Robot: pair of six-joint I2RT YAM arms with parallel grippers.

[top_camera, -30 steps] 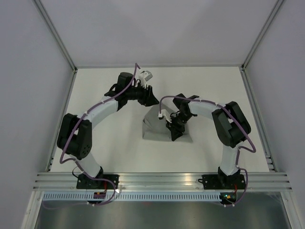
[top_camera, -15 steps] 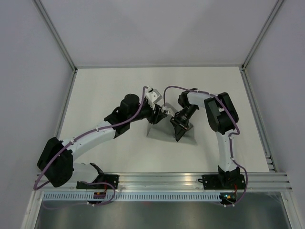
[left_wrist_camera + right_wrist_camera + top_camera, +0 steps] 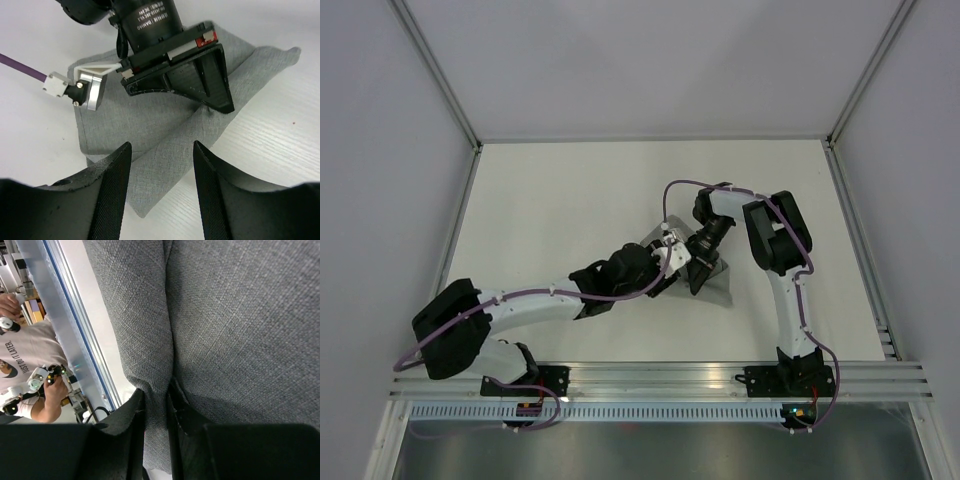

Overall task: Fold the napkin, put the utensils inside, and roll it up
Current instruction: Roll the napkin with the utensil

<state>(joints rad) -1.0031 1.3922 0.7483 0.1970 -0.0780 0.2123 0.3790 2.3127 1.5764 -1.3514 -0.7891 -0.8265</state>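
On the middle of the tabletop (image 3: 550, 200) lay the grey napkin (image 3: 718, 288), partly folded. The right fingers (image 3: 127, 427) were pinched shut on a raised fold of it. The left fingers (image 3: 112, 190) were about half open, holding nothing, by its 8 o'clock edge. From them the cloth lay at 12 o'clock, its fold running 7 to 1.

bright, even light; soft shadows on the white tabletop (image 3: 540, 200). the grey felt-like napkin (image 3: 240, 315) shows a sharp weave.

Plain mid-grey napkin (image 3: 150, 125), no pattern; purple cable (image 3: 20, 64); white, faintly grained table (image 3: 280, 150).
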